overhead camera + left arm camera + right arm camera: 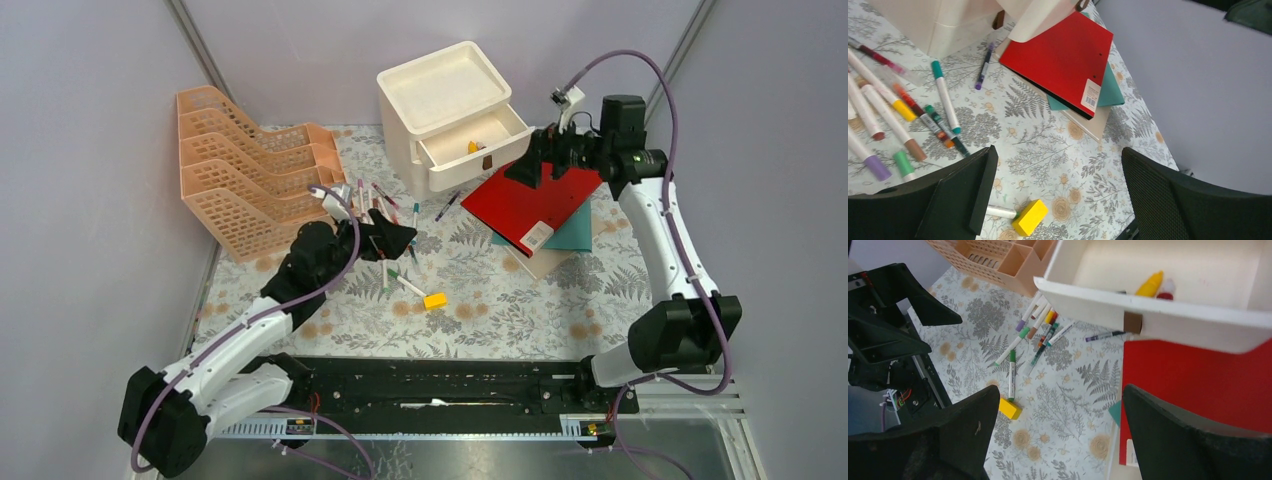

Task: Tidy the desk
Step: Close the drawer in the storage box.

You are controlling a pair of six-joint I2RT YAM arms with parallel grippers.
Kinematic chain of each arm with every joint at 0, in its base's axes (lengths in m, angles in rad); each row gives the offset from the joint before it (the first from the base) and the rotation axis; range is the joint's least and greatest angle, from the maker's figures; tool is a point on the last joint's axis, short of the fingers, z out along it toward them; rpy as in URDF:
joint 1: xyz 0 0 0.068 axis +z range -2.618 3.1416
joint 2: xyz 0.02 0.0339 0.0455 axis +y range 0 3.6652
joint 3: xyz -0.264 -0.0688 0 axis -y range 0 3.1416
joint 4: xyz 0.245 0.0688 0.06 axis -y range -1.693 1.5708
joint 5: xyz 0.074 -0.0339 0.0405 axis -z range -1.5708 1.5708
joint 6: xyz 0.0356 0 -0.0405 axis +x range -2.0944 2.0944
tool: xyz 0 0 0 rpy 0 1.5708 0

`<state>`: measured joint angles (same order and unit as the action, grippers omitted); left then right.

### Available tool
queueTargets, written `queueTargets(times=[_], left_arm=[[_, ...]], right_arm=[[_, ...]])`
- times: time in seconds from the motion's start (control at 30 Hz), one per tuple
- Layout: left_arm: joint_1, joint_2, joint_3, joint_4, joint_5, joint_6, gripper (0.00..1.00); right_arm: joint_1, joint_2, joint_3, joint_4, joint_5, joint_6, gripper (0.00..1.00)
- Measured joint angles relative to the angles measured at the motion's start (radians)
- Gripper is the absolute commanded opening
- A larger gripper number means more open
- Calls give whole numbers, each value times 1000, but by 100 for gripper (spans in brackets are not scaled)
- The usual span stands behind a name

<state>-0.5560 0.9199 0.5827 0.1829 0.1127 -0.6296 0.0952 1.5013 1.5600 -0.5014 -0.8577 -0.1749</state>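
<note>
We record the pale fern-printed cloth counter filling the middle of the scene. Left jaws wide, empty, over scattered felt-tip markers; right jaws wide, empty, above the red rectangular folder, far right.

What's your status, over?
Left hand open by markers. Right hand open above red folder. Desk cluttered: markers, yellow block loose; drawer open. Nothing in the way.

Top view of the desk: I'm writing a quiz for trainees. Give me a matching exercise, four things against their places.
1 red folder
2 yellow block
3 purple pen
4 peach file rack

a back-left corner of the desk
b on the teal folder
c just before the open drawer
d nearest the front edge

Pairs: 1-b, 2-d, 3-c, 4-a
</note>
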Motion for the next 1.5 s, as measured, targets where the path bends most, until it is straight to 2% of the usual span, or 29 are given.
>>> queueTargets(times=[0.33, 0.53, 0.8, 0.83, 0.93, 1.13, 1.33, 1.5], left_arm=[[-3, 190, 157, 35, 126, -34, 89], [-62, 300, 321, -27, 119, 6, 79], [-223, 484, 587, -232, -57, 190, 50], [-241, 513, 624, -261, -84, 215, 46], [-291, 598, 740, -352, -164, 285, 24], [-362, 752, 941, -490, -293, 424, 2], [-372, 882, 1109, -603, -315, 598, 0], [-370, 967, 1184, -652, -362, 767, 0]], right_arm=[[-40, -66, -306, -2, 37, 59, 99], [-83, -163, -459, 17, 100, 60, 99], [-209, -236, -639, 135, 116, 131, 99], [-217, -236, -649, 147, 115, 142, 99], [-234, -230, -664, 180, 107, 177, 100], [-245, -199, -669, 237, 103, 217, 99], [-247, -198, -683, 259, 87, 236, 99], [-247, -187, -684, 275, 78, 249, 99]])
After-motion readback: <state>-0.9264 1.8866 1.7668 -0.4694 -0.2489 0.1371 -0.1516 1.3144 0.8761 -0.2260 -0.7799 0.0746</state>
